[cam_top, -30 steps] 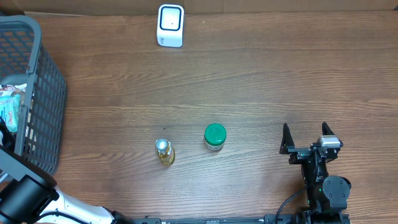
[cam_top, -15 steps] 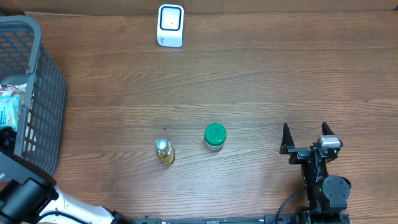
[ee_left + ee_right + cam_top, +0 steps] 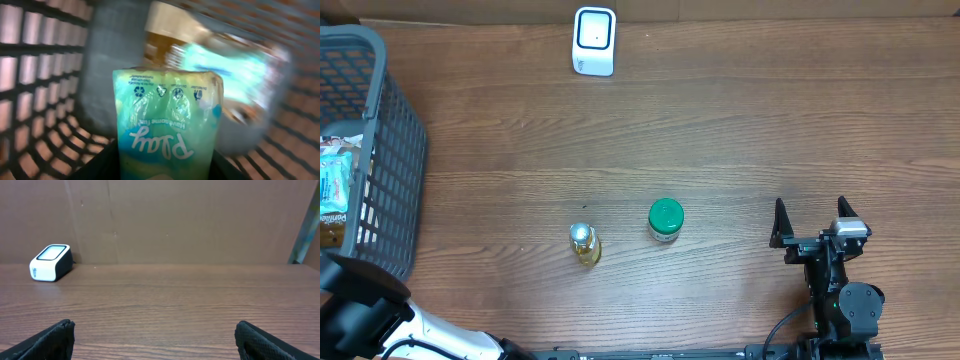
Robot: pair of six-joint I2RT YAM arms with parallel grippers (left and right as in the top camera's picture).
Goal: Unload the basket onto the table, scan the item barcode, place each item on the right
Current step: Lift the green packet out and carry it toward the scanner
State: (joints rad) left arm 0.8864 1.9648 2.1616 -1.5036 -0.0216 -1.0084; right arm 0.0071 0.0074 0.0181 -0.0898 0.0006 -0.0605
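My left gripper [image 3: 159, 162] has just clamped on the green pouch [image 3: 162, 112] inside the basket [image 3: 45, 75], and is already lifting it up. My right gripper [image 3: 810, 210] stands wide apart.

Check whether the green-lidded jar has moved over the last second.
No. The jar stands in the same spot as before, just right of the small bottle.

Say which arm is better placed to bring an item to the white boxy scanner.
Left. The left gripper is rising from the grey plastic basket, apparently closed on a green-and-blue plastic packet; the right gripper stands open and empty.
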